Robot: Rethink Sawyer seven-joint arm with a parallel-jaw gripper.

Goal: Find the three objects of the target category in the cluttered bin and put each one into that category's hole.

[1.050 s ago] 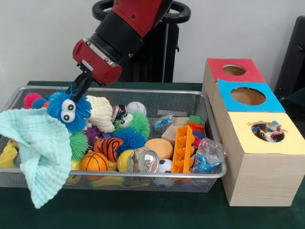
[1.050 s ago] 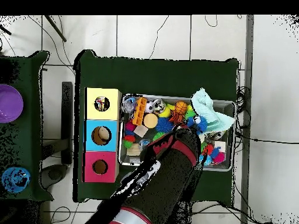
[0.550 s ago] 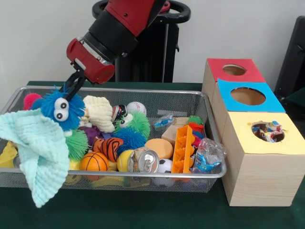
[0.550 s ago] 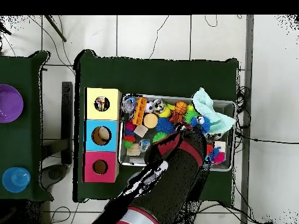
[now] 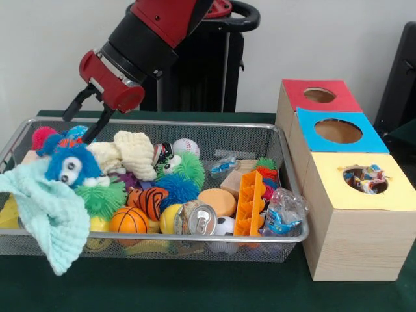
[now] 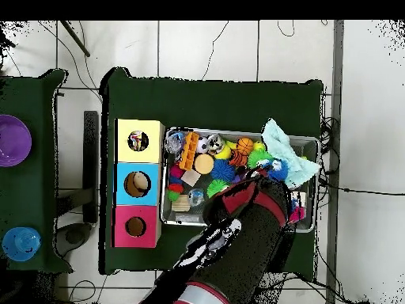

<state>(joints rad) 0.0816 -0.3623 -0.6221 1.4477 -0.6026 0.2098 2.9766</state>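
**Open gripper above the left end of the toy bin**

We see a dark green table [image 5: 195, 289] before a pale wall, with a wire mesh bin [image 5: 214, 140] on it and a row of boxes to its right. Over the bin's far left corner hangs the gripper [image 5: 83, 121], its two black fingers spread apart with nothing between them. Just below and nearer to us lies a blue fuzzy toy with googly eyes [image 5: 68, 166], resting on the heap, partly on a mint green cloth [image 5: 49, 214] that drapes over the bin's near left rim. Right of the gripper sits a cream knitted cloth [image 5: 133, 153], and below the blue toy a green spiky ball [image 5: 101, 198].

Moving right along the heap, we see a tiger-striped ball [image 5: 151, 200], a small basketball [image 5: 127, 220], a drink can [image 5: 196, 219] lying with its top toward us, a baseball [image 5: 186, 146] at the far wall, and an orange tray [image 5: 250, 201] standing on edge. A crumpled plastic bottle [image 5: 283, 211] leans at the near right corner.

Beside the bin stand three wooden boxes, each with a round hole: the red-topped box [image 5: 318, 95] farthest, the blue-topped box [image 5: 337, 131] in the middle, and the yellow-topped box [image 5: 361, 185] nearest, with wrappers showing in its hole. In the overhead view the arm [image 6: 237, 245] covers part of the bin.
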